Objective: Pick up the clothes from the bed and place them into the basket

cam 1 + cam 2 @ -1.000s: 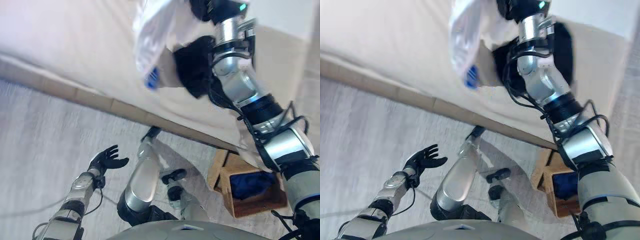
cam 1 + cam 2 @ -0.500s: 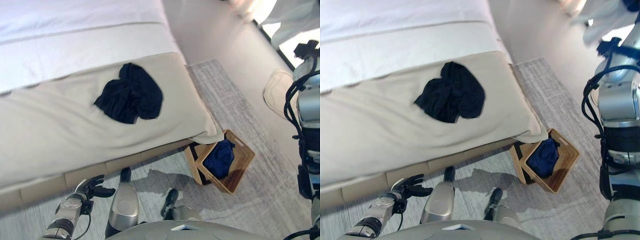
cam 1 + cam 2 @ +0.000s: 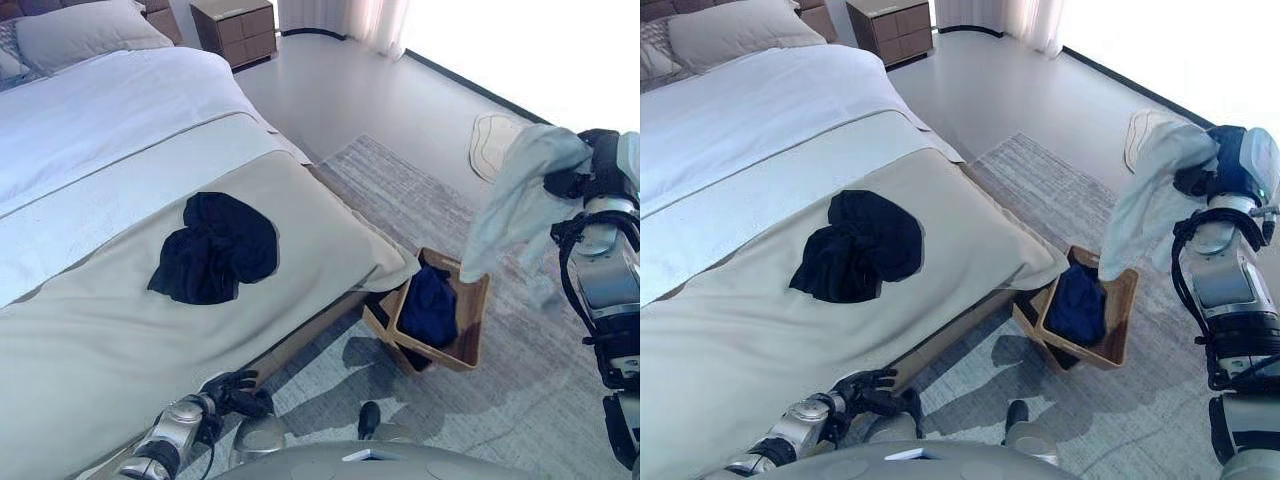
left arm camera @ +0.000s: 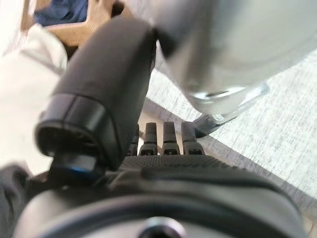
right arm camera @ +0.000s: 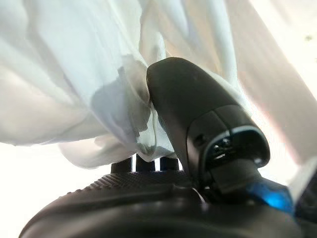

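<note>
A dark crumpled garment (image 3: pixel 215 248) lies on the beige cover of the bed (image 3: pixel 100 340). On the rug by the bed's foot corner stands a tilted wooden basket (image 3: pixel 472 318) with blue clothing (image 3: pixel 428 303) inside. My right hand (image 3: pixel 572 181) is raised at the right, shut on a white garment (image 3: pixel 515 200) that hangs down just above and beside the basket's far rim. The right wrist view shows the thumb (image 5: pixel 198 124) pressed into that white cloth (image 5: pixel 74 74). My left hand (image 3: pixel 232 384) hangs low by the bed's side, open and holding nothing.
A wooden nightstand (image 3: pixel 235 30) and a pillow (image 3: pixel 85 35) are at the head of the bed. A grey rug (image 3: pixel 500 400) covers the floor around the basket. A small pale mat (image 3: pixel 495 145) lies on the floor beyond it.
The camera has swung a lot, so the whole scene has shifted. My right hand has carried the white garment off the bed and now holds it by the basket. The left hand stays low.
</note>
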